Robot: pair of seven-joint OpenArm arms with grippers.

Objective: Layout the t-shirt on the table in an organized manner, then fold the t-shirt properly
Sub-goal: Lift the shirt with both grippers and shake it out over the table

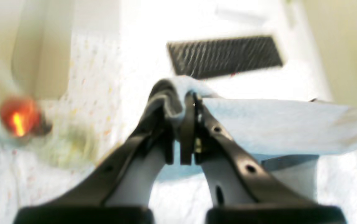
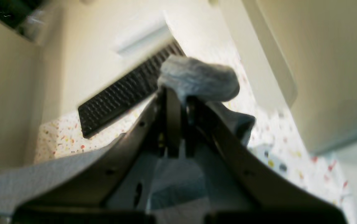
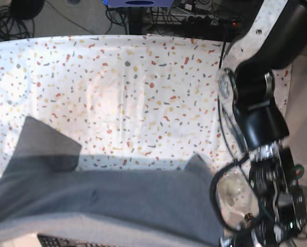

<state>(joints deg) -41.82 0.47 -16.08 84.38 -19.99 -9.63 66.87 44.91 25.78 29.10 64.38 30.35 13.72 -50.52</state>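
Note:
The heather-grey t-shirt [image 3: 117, 200] hangs stretched in a wide band across the near part of the speckled table [image 3: 143, 77], with one sleeve [image 3: 45, 146] pointing up at the left. In the left wrist view my left gripper [image 1: 190, 101] is shut on a bunched edge of the t-shirt [image 1: 275, 124], which runs off to the right above the table [image 1: 88, 77]. In the right wrist view my right gripper [image 2: 178, 93] is shut on a wad of the t-shirt [image 2: 197, 77], which trails away lower left. Neither gripper's fingertips show in the base view.
A black grilled panel [image 1: 225, 56] lies beyond the grippers and also shows in the right wrist view [image 2: 125, 93] and at the base view's bottom edge [image 3: 55, 241]. The left arm's black body [image 3: 256, 108] stands over the table's right edge. A blurred orange-lit thing [image 1: 18, 116] is at the left.

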